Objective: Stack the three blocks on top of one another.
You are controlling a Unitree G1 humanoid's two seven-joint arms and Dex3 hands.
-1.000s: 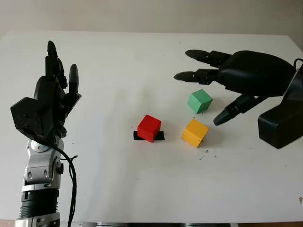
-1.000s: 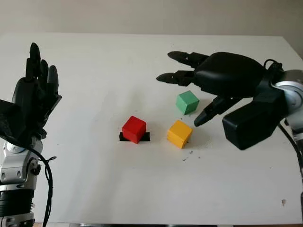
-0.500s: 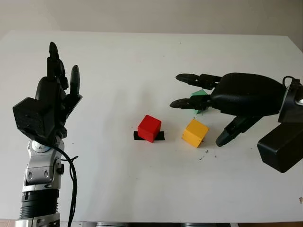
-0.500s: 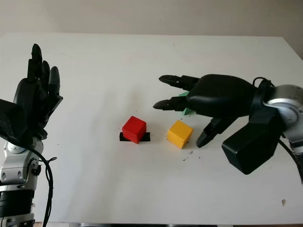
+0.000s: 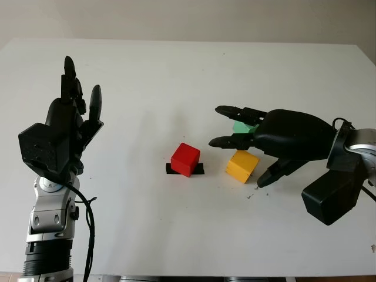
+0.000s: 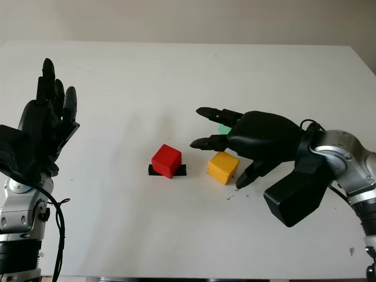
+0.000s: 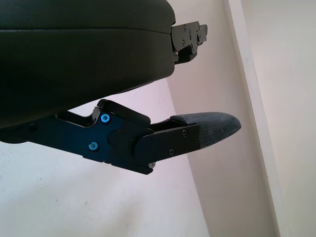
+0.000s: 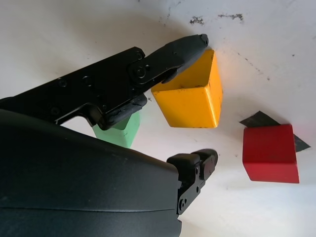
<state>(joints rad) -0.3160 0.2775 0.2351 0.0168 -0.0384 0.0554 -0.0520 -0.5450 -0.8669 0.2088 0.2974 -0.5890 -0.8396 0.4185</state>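
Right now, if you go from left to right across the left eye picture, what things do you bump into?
Left hand, held up and open → red block sitting on a black tape mark → yellow block → right hand, open and reaching down around the yellow block.

The worktop (image 5: 176, 235) is white and matte, spanning nearly the full width of the head views. A strip of black tape (image 5: 198, 169) lies flat on it near the centre. Small dark specks (image 5: 254, 192) are scattered on the surface right of the tape. A plain beige wall (image 5: 188, 17) stands behind the far edge.
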